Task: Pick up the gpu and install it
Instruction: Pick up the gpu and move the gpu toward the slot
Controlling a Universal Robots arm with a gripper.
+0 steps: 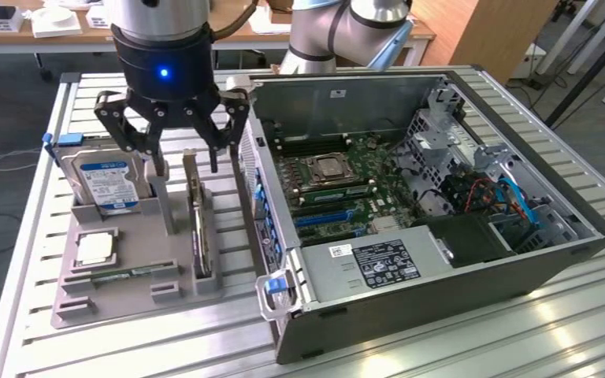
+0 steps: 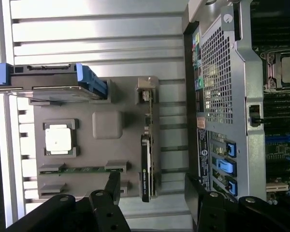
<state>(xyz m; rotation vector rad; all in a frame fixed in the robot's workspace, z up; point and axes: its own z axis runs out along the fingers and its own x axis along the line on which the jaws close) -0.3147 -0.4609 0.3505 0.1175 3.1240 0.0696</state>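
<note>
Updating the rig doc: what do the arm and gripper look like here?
Silver-grey tubular arm with rounded grey joints, one with a pale blue cap. The gripper has a black cylindrical body with a small glowing blue light. Its fingers are black bar linkages with silver pivot bolts.

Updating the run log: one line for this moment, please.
gripper: open, above gpu | gpu: on edge in grey holder, not held

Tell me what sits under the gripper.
The gpu stands on edge in the grey holder, below the open gripper. The holder's slot hides the card's bottom edge.
</note>
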